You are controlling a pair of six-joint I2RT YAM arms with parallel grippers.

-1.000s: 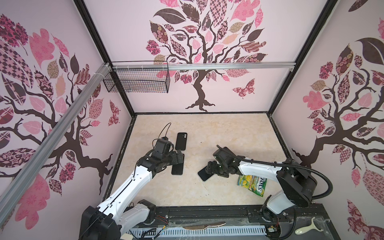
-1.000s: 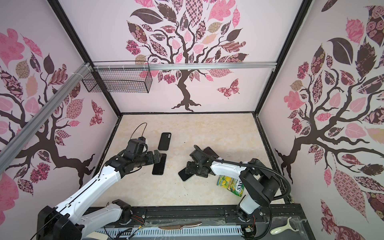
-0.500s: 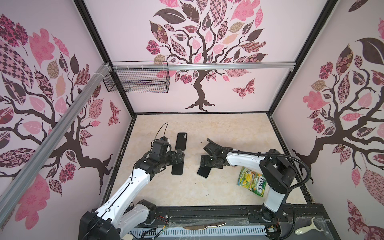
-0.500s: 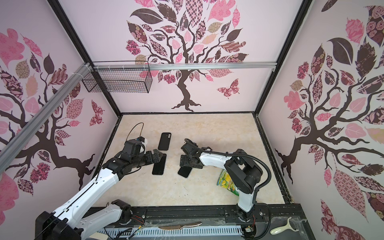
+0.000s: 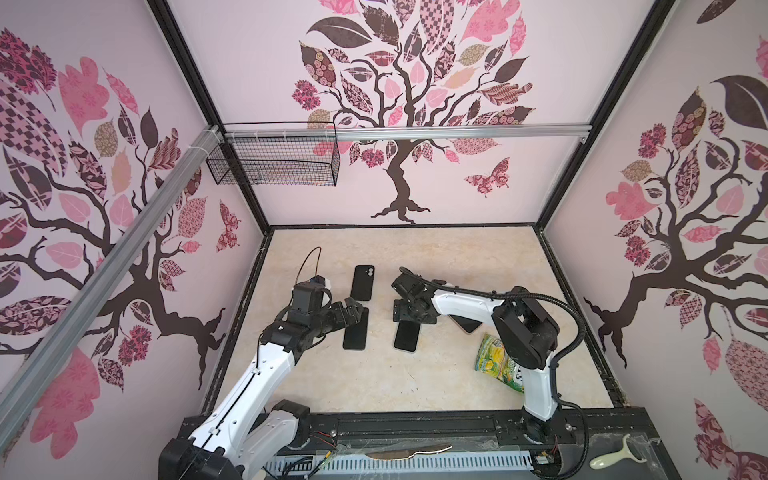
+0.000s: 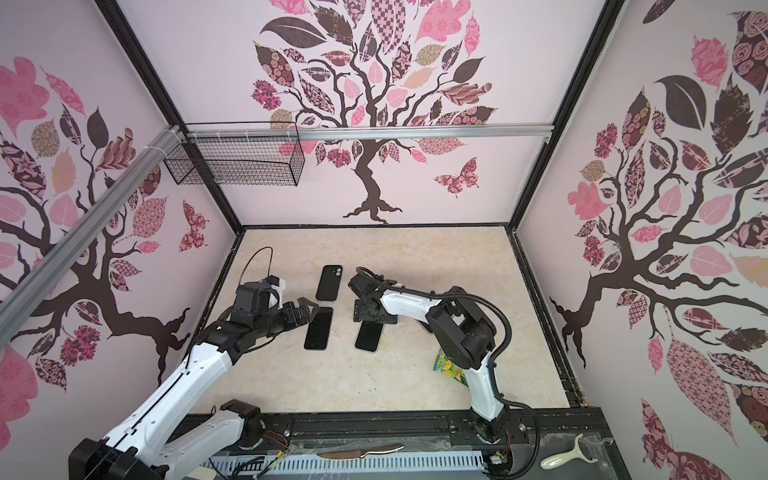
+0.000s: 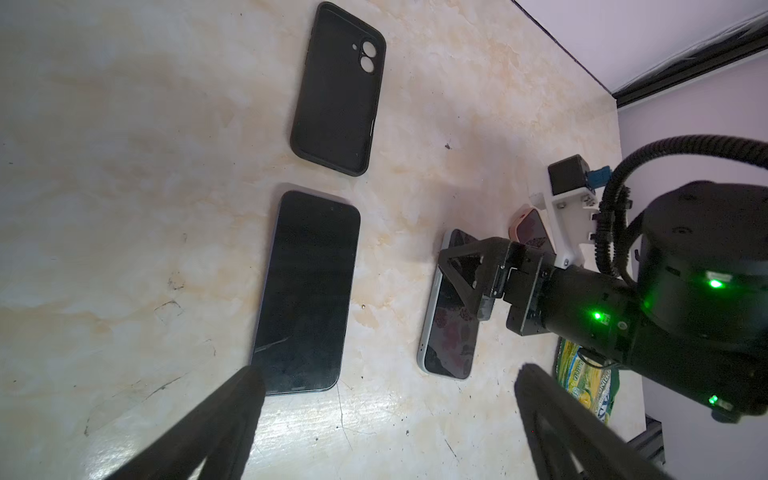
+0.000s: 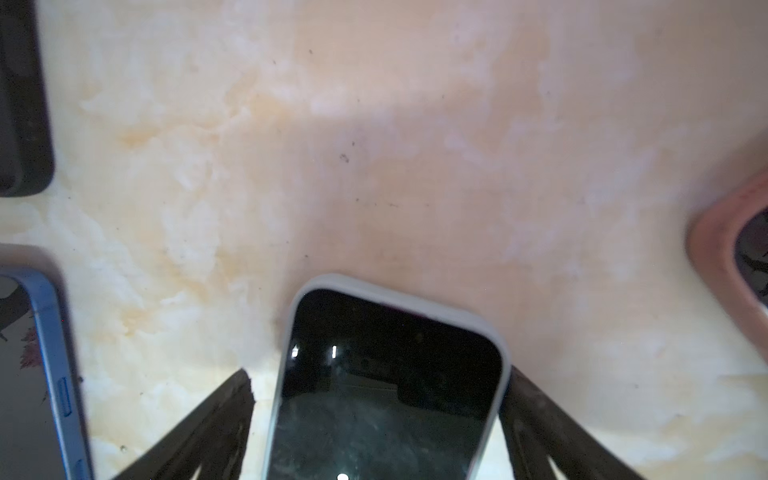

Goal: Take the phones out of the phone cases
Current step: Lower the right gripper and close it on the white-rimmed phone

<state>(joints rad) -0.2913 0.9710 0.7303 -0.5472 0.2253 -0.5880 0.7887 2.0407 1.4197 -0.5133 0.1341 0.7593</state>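
The dark-screened phone (image 5: 406,338) in its pale grey rubbery case (image 8: 399,297) lies flat on the marbled surface (image 5: 374,382), its long axis running twelve to six o'clock in both top views and its twelve o'clock end straddled by the spread right claw (image 8: 379,378), which grips nothing yet, while the left claw (image 5: 354,309), spread and empty, hangs farther off at its nine o'clock.

- The table (image 7: 124,124) looks to me like smooth marble-patterned board, faintly shiny, with fine scratches.
- The empty black case (image 7: 336,91) looks matt and rubbery.
- The bare phone (image 7: 307,291) has a glossy glass face, scuffed at one end, and a satin blue frame.
- The cased phone (image 8: 386,395) shows glossy glass in a pale matt shell.
- The snack bag (image 5: 492,361) is shiny, crinkled film.
- The wire basket (image 5: 274,166) is dark metal mesh.
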